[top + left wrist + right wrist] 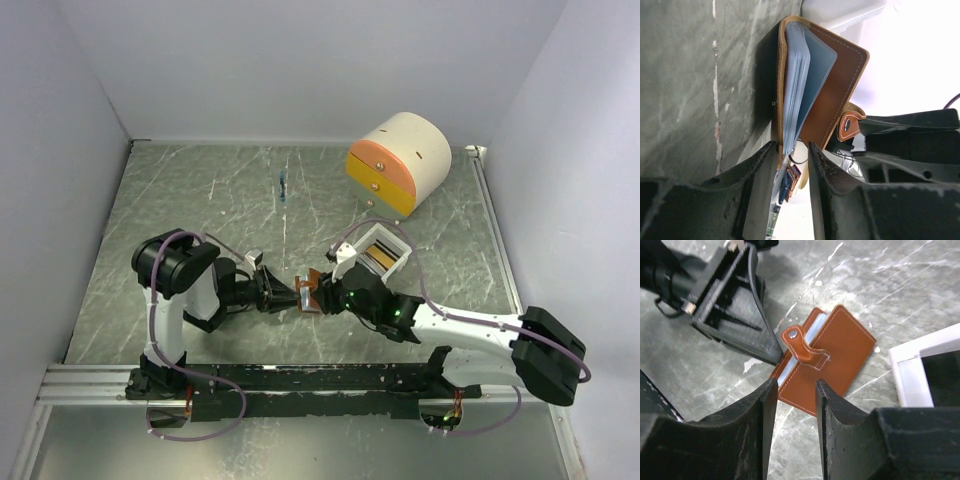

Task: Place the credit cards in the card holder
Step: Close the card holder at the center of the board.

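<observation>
The brown leather card holder (310, 293) lies on the table between my two grippers. In the left wrist view the card holder (835, 85) stands ajar, its pale blue-grey pockets (800, 75) showing, its snap strap (849, 126) hanging free. My left gripper (792, 160) is open, with the lower cover's edge and the pockets between its fingers. My right gripper (796, 390) is open and empty, hovering over the near edge of the card holder (840, 355). No loose credit card shows plainly.
A white rectangular tray (345, 252) with dark and yellowish strips inside stands just behind the right gripper; its rim (905, 375) shows in the right wrist view. A cream-and-orange drawer box (400, 160) sits at the back right. White walls enclose the table.
</observation>
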You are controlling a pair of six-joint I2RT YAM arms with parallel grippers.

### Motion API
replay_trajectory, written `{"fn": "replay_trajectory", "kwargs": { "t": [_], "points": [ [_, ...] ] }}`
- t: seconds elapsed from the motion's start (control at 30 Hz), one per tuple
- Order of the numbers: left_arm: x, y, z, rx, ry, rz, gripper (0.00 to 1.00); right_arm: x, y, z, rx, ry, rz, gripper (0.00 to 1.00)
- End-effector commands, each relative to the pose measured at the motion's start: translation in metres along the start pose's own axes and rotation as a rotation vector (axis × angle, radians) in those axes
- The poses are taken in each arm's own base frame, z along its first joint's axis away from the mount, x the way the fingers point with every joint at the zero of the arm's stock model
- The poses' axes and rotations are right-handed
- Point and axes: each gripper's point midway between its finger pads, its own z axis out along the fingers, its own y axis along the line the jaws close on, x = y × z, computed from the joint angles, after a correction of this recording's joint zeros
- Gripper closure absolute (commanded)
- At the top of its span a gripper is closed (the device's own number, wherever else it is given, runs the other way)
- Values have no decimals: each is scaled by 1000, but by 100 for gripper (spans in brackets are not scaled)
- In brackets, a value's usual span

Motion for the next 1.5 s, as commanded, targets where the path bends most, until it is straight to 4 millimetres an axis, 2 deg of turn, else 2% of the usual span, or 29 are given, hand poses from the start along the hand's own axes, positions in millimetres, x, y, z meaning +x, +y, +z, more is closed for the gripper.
{"fn": "replay_trajectory", "kwargs": {
  "t": [0.0,0.2,0.27,0.4,0.47,0.5,0.83,0.93,1.1,1.2,1.3,1.47],
  "points": [
    [0,6,2,-38,-7,12,59,-30,-4,-11,70,-66,67,64],
    [-6,10,6,-109,-11,76,68,-38,-8,-20,88,-101,87,64],
    [-9,13,7,-135,-17,95,72,-36,-17,-24,139,-91,116,64],
    [-10,16,7,-168,-17,117,84,-39,-30,-30,246,-82,196,64],
    [-11,16,8,-176,-16,130,92,-46,-28,-32,242,-93,208,65],
    [-11,15,8,-180,-15,136,93,-48,-27,-33,239,-102,218,66],
    [-16,12,-6,-341,-33,226,93,-54,-23,-37,223,-129,301,67],
    [-16,6,-13,-371,-42,253,93,-49,-16,-28,184,-111,283,69],
    [-17,4,-28,-460,-52,312,93,-40,-5,-11,143,-93,358,70],
    [-18,0,-40,-521,-66,346,93,-35,-4,-2,134,-101,389,62],
    [-26,-11,-56,-605,-120,393,93,-32,-4,6,149,-76,369,60],
    [-39,-44,-83,-713,-202,497,93,-33,-7,4,176,-50,333,60]
  ]
}}
